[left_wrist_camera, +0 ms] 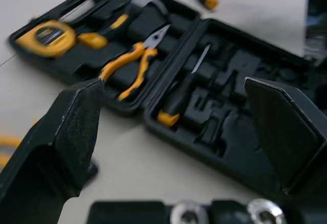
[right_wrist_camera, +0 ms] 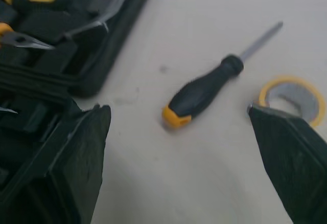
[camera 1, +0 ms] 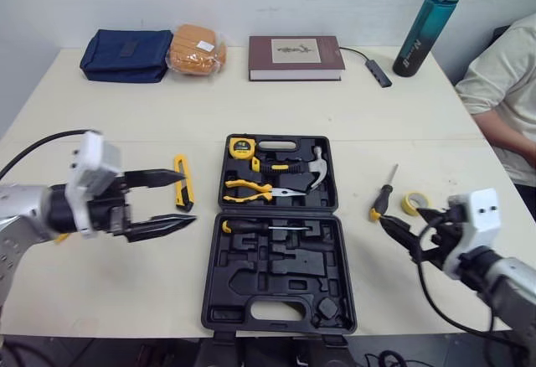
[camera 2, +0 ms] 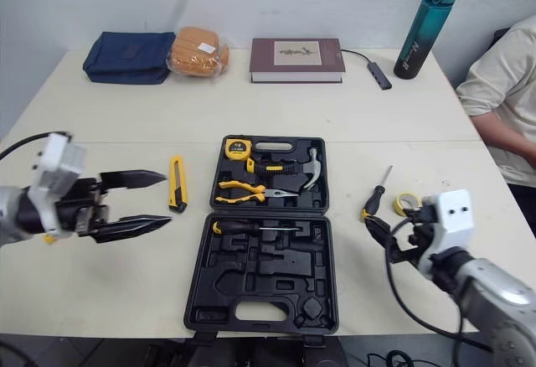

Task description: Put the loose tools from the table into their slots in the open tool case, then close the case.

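Left gripper [left_wrist_camera: 173, 83] with fingers spread wide before the open tool case [left_wrist_camera: 219, 142] — tape measure [left_wrist_camera: 48, 35] and pliers [left_wrist_camera: 130, 65] in one half, a screwdriver [left_wrist_camera: 176, 101] slotted in the other.

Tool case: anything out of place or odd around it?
Nothing looks damaged or spilled. At least four things lie loose outside the open tool case: a utility knife and a mostly hidden yellow item on its left, and a screwdriver and a roll of yellow tape on its right. Several moulded slots in the near half are empty.
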Controlling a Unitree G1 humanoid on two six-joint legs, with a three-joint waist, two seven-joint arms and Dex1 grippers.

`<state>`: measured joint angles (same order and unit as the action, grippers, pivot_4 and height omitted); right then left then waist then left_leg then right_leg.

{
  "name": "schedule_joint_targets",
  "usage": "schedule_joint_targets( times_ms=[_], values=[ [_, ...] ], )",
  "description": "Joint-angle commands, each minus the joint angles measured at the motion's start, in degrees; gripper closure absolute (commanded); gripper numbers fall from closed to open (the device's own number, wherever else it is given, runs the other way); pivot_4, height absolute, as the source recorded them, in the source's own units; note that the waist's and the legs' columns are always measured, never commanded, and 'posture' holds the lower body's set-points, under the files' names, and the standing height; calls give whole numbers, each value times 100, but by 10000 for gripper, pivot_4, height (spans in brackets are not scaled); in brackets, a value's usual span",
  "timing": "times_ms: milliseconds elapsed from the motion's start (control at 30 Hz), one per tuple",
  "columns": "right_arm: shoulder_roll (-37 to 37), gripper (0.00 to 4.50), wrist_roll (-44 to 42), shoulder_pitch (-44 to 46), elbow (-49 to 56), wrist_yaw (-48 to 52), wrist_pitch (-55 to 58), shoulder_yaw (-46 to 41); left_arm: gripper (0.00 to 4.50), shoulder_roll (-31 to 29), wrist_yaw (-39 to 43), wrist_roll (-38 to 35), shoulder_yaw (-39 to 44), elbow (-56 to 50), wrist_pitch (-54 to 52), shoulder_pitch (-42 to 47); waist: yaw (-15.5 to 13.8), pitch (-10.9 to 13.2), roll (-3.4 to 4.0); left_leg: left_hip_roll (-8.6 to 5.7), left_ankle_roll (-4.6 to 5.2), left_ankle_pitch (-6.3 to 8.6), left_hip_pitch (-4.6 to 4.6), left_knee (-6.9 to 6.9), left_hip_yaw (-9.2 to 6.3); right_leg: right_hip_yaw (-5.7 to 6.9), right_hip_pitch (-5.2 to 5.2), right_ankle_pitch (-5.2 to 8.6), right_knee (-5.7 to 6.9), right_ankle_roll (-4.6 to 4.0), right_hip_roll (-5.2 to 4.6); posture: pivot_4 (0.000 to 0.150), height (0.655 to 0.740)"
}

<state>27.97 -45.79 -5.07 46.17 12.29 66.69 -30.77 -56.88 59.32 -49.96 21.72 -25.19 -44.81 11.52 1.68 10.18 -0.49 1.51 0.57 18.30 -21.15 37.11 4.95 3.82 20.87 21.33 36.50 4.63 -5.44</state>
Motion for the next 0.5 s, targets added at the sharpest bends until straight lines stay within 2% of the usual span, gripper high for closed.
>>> schedule_joint_targets(
  times_ms=[33,167,267,367,500],
  values=[
    [-385,0,119,333,302,-881,320,348,935,183,-127,-400,-521,-253,-153,810,-6,0,0,-4,1,-3,-1,0,2,-3,4,0,5,0,-1,1500,7400],
    [-928,0,385,737,171,-1579,536,745,935,586,-169,-524,-1123,-214,-219,1736,-10,-1,-2,-8,3,-13,-5,5,11,-13,13,-1,28,3,3,1500,7400],
    [-1364,0,684,887,-1,-2023,540,965,935,873,-88,-330,-1552,-83,-123,2123,-3,-1,-3,-8,1,-23,-11,5,23,-25,28,-2,50,4,9,1500,7400],
    [-1422,0,1057,1009,-184,-2186,385,1259,935,948,219,-17,-1918,16,109,2353,1,-1,-3,-8,-1,-28,-16,3,39,-46,52,-2,58,4,15,1500,7400],
    [-1423,0,1430,1185,-493,-2163,123,1574,935,1324,9,245,-2130,323,257,2708,-6,-1,-5,-8,1,-32,-18,13,43,-54,59,-2,55,5,15,1500,7400]
  ],
)
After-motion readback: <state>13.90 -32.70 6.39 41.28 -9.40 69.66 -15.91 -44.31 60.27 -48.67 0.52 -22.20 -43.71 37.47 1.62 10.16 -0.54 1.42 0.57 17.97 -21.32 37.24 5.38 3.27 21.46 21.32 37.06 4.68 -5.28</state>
